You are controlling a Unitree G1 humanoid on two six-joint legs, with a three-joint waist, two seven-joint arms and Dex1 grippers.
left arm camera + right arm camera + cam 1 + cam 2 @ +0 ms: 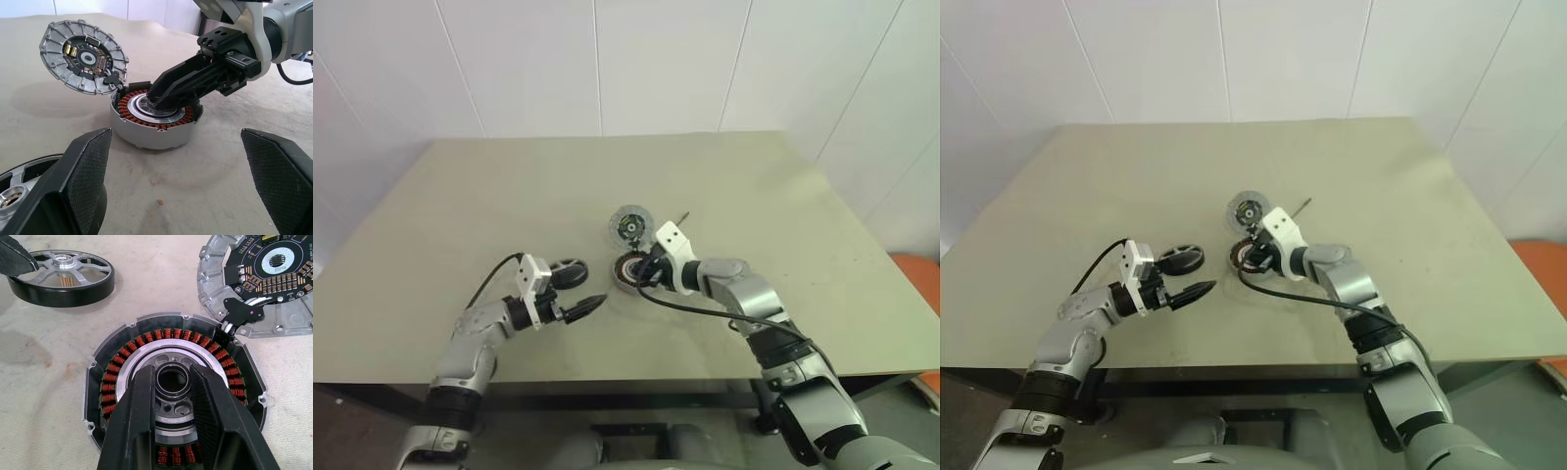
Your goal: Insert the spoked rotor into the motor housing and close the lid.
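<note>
The motor housing, a silver puck with a copper winding ring, lies mid-table. My right gripper reaches down into it, shut on the dark centre ring. Its lid, a ribbed disc carrying a circuit board, lies open beside the housing on the far side, joined to it by a short cable. The spoked rotor, a black-rimmed wheel with silver spokes, lies flat to the housing's left. My left gripper is held open and level next to the rotor, pointing at the housing, and one of its fingers crosses in front of the rotor's rim.
The beige table stands against a white panelled wall. A small dark pin lies just right of the lid. An orange object sits off the table's right edge.
</note>
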